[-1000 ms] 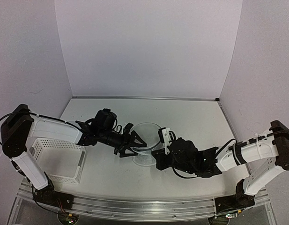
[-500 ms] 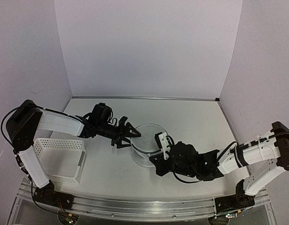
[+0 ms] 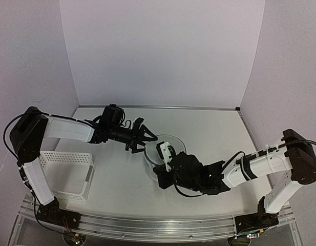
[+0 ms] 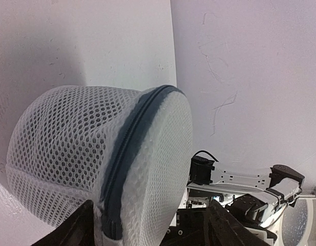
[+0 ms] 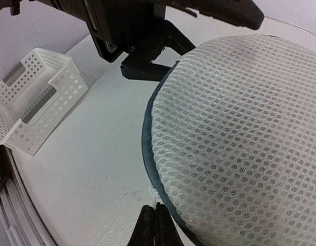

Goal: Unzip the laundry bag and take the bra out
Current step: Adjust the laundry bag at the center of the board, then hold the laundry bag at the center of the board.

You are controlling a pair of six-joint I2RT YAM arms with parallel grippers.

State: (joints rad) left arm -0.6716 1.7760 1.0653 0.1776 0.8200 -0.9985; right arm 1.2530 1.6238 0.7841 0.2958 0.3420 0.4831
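Observation:
The laundry bag is a white mesh drum with a dark zipper band, standing mid-table. Seen from the left wrist, the laundry bag fills the lower left of the frame, its zipper edge between the spread jaws of my left gripper. From above, the left gripper is open at the bag's far-left edge. My right gripper is shut on a thin white zipper pull at the near rim of the laundry bag. From above, the right gripper covers the bag's near side. The bra is hidden.
A white plastic lattice basket sits at the near left beside the left arm's base; the same basket shows left of the bag in the right wrist view. White walls close off the back and both sides.
The left gripper has swung away, up to the bag's far-left edge. The right gripper has slid left along the bag's near rim, staying shut.

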